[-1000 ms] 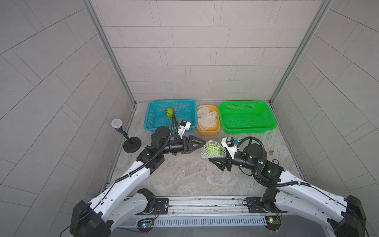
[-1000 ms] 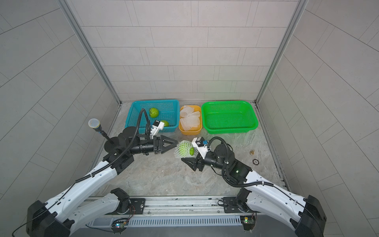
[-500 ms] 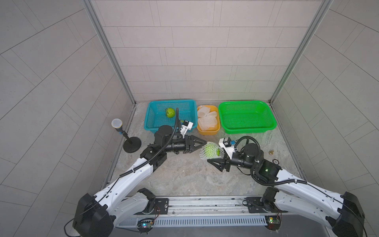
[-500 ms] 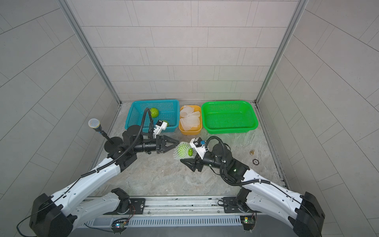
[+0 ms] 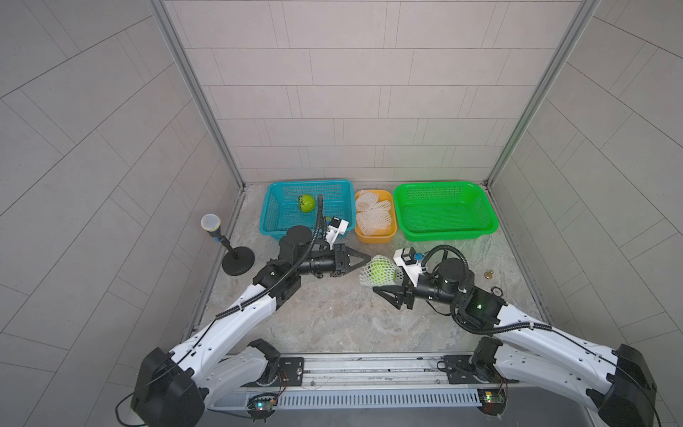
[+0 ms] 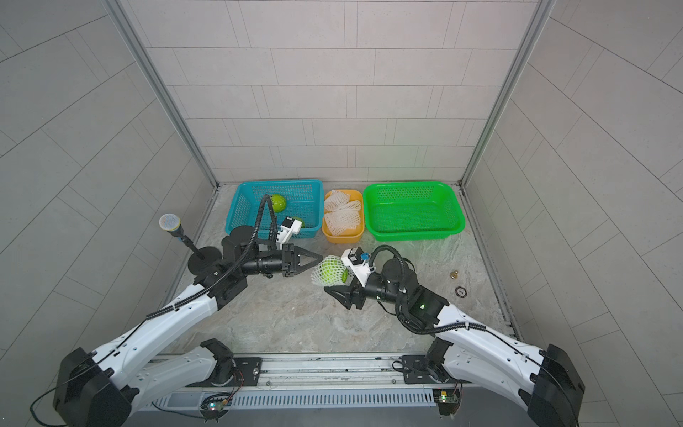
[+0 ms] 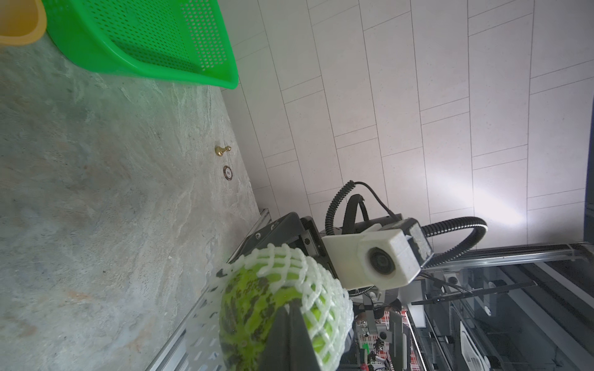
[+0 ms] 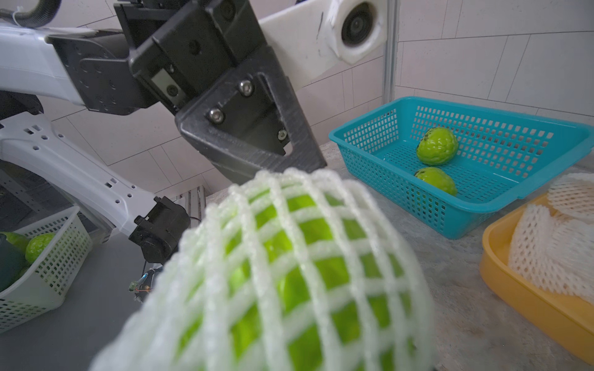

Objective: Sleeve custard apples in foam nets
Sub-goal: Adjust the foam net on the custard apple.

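We are holding one custard apple (image 5: 381, 273) in the right gripper (image 5: 382, 280), lifted clear of the counter (image 5: 332, 318), over its middle and somewhat nearer the far edge than the near one. The jaws are standing wide around the fruit's girth. One finger shows below it in both top views, while the other is hidden behind the fruit. A foam net (image 5: 365, 276) is wrapping most of that fruit. Its long axis is running roughly level, from the right gripper toward the left gripper (image 5: 369, 257), and its loose mouth is facing the left one. Through that mouth the left wrist view shows a bare patch of scaled green skin. The left gripper is coming at the net from the counter's left side, its jaws pressed together and the tip touching the rim on the side toward the far edge. We cannot tell whether a strand of mesh is actually caught between them. We are judging this as the step of drawing the rim on over the bare face. That pull would run along the same axis, away from the right gripper, and the left arm is the one placed for it. Along the far edge, the blue basket (image 5: 273, 210) is holding two more custard apples (image 8: 437, 150). The orange tray (image 5: 375, 240) beside it is holding the spare foam nets (image 5: 373, 216), and next to that is the green basket (image 5: 443, 232).
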### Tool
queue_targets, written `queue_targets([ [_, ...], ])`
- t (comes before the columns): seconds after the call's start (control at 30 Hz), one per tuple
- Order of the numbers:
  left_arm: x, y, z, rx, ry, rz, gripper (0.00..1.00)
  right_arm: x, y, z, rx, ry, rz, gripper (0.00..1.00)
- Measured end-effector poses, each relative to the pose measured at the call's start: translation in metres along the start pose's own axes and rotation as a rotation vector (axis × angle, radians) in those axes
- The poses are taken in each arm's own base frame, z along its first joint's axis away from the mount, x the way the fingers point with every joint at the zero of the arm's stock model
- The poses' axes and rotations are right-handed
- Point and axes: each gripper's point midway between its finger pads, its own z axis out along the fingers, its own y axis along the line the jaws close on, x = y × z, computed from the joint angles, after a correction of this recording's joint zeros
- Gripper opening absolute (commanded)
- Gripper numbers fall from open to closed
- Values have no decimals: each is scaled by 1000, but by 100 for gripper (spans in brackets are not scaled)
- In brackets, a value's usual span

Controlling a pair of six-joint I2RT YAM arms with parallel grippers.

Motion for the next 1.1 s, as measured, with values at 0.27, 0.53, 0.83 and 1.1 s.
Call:
queue_targets([
  [0.27,4,9,-2,-59,9,12,0,-3,-8,-4,30,-39,14,74],
  [0.53,11,17,-5,-111,31,22,0,-9,-9,-6,37,-74,18,73],
  [0.83,12,21,-5,-127,33,31,40,-6,-11,-3,34,-67,25,73],
  [1.1,11,16,-8,-123,20,43,57,-8,-10,-3,32,-73,27,73],
])
